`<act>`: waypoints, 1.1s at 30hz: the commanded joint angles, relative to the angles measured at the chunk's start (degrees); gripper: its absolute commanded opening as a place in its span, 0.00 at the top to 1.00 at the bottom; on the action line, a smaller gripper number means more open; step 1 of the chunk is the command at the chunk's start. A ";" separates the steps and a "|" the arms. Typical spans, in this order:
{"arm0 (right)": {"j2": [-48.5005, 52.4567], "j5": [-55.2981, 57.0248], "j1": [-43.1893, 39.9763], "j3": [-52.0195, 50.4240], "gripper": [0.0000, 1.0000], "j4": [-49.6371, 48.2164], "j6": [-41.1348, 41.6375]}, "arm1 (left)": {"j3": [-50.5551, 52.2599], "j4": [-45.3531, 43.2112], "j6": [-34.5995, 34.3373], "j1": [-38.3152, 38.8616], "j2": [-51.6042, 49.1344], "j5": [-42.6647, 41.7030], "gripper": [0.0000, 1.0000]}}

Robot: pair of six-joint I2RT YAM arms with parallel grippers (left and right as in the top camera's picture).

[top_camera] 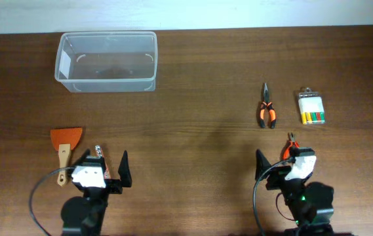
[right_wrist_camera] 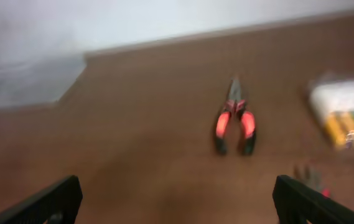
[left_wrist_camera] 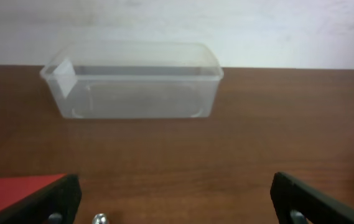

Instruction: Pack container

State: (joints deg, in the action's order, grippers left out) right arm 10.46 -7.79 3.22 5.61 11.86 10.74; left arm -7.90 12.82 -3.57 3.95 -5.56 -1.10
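Brown table [top_camera: 199, 137], container [top_camera: 106, 62] empty, packing not begun. Both spread, empty: left gripper [left_wrist_camera: 177, 202], right gripper [right_wrist_camera: 180, 202]. You likely reach pliers [top_camera: 267, 110] next.

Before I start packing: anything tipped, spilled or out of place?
Nothing stands out. The container sits upright and empty; the needle-nose pliers, the scraper and the clear case of coloured pieces lie flat, well apart.

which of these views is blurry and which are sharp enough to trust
Right wrist view: smeared with blur, the pliers and the small pack soft-edged; left wrist: slightly soft, but the container reads clearly; overhead: sharp, evenly lit, no strong glare.
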 commanded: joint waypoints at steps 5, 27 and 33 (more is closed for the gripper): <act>17.75 -7.21 0.52 27.32 0.01 19.54 1.73 | -29.86 9.79 -1.16 -0.33 -24.02 -2.86 0.01; 52.81 -4.42 0.52 70.01 0.34 58.18 -5.90 | -79.34 36.79 3.10 0.28 -78.42 -14.12 0.49; 56.13 -2.05 0.52 70.12 0.67 56.70 -6.27 | -96.00 36.59 2.91 0.61 -94.20 -13.07 0.78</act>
State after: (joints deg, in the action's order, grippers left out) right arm 65.67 -11.79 3.42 74.32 69.54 5.26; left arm -96.82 49.47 -1.30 4.16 -93.49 -13.72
